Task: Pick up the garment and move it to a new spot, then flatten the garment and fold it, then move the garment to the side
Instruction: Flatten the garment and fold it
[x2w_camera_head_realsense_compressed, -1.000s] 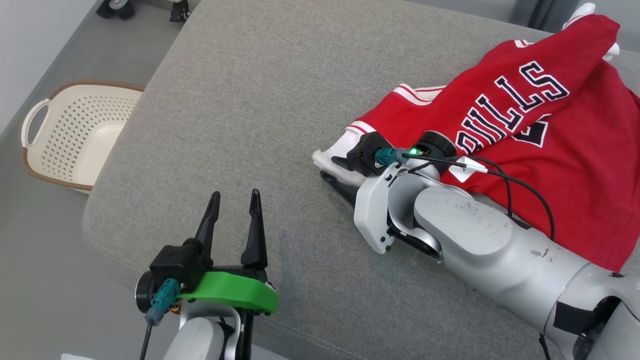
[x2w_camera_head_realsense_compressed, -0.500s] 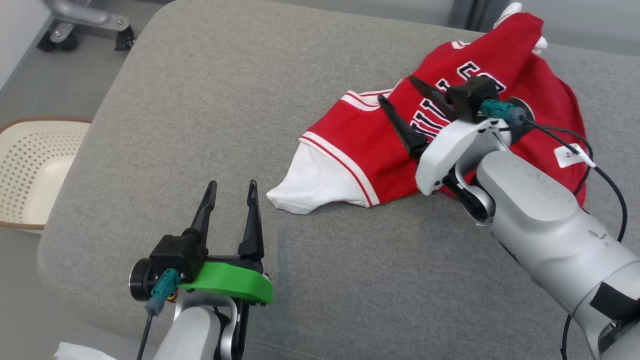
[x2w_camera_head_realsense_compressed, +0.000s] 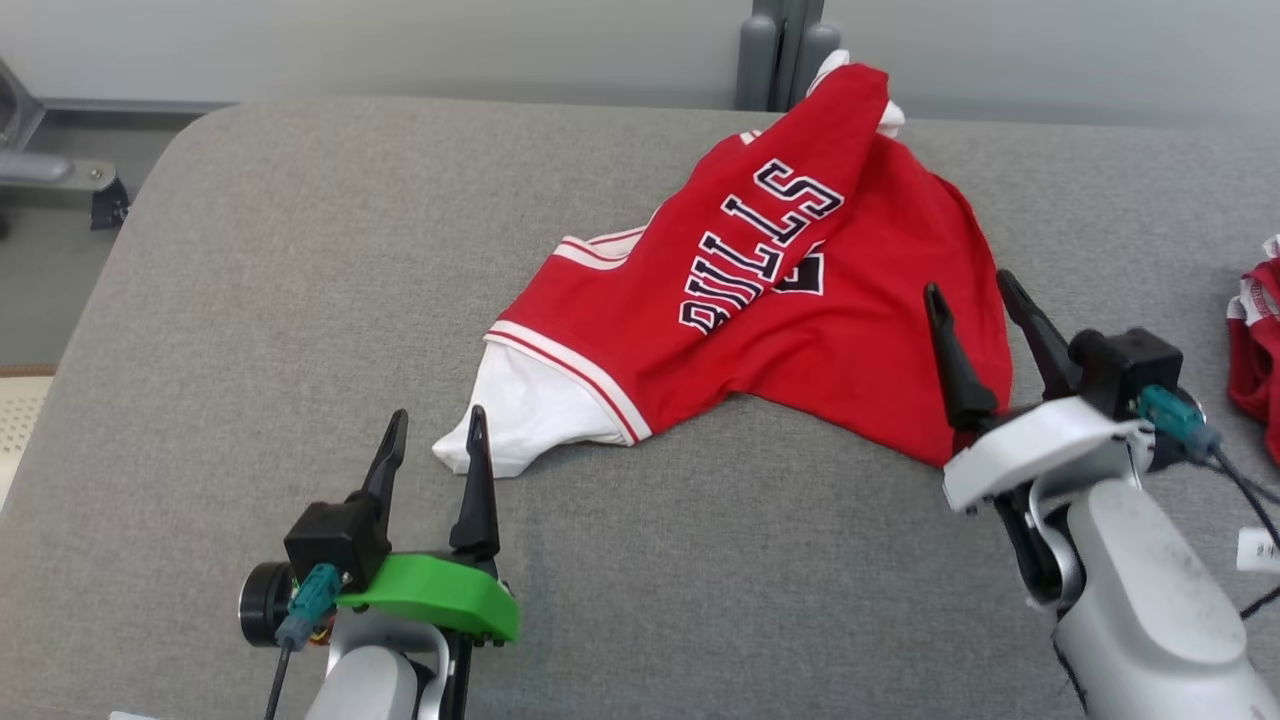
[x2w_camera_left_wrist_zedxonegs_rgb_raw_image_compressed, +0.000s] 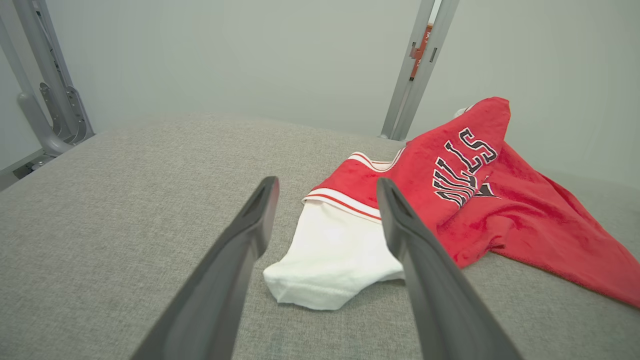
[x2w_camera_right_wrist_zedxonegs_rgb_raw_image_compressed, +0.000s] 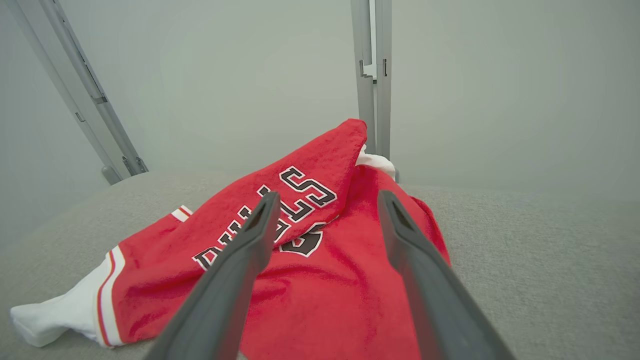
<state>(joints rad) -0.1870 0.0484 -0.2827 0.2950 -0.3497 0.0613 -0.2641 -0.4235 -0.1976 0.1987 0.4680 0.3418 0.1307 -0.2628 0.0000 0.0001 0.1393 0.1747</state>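
- The red garment (x2w_camera_head_realsense_compressed: 800, 330) is seen crumpled on the grey cushion (x2w_camera_head_realsense_compressed: 300, 300), toward 1 o'clock in the head view, with its white sleeve (x2w_camera_head_realsense_compressed: 515, 415) trailed toward 7 o'clock.
- The left gripper (x2w_camera_head_realsense_compressed: 439, 413) is spread wide and empty at 7 o'clock, just beside that sleeve.
- The right gripper (x2w_camera_head_realsense_compressed: 970, 283) is spread wide at 4 o'clock with nothing gripped, its fingers seen against the garment's right edge.

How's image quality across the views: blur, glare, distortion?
Head view: sharp, even light, no glare on the jersey. Left wrist view: gripper fingers blurred up close, white sleeve nearly washed out. Right wrist view: fingers soft too, jersey lettering crisp.
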